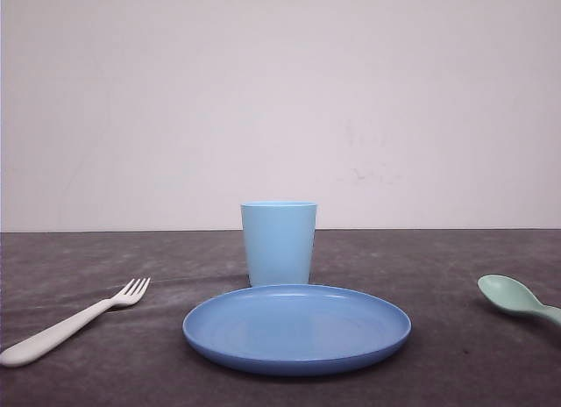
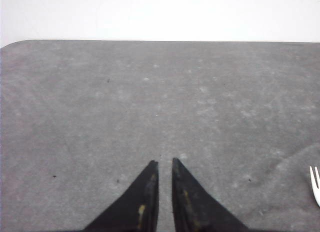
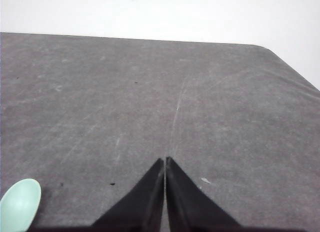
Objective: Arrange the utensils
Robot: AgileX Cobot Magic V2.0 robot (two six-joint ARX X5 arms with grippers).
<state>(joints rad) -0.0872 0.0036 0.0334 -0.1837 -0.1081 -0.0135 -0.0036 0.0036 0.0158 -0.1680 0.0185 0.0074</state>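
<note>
The white fork (image 1: 74,324) lies flat on the dark grey table at the front left, tines pointing toward the far right. Its tines (image 2: 315,184) show beside my left gripper (image 2: 165,163), which hovers over bare table with only a narrow slit between its fingers and nothing in it. At the right edge of the table lies the mint-green spoon (image 1: 513,297), bowl toward the middle. The spoon's bowl (image 3: 20,204) also appears off to one side of my right gripper (image 3: 165,159), which is shut and empty above the table.
A blue round plate (image 1: 298,359) sits at the front centre with a light blue cup (image 1: 279,243) upright just behind it. A white wall stands behind the table's far edge (image 2: 160,41). Bare tabletop lies between the plate and each utensil.
</note>
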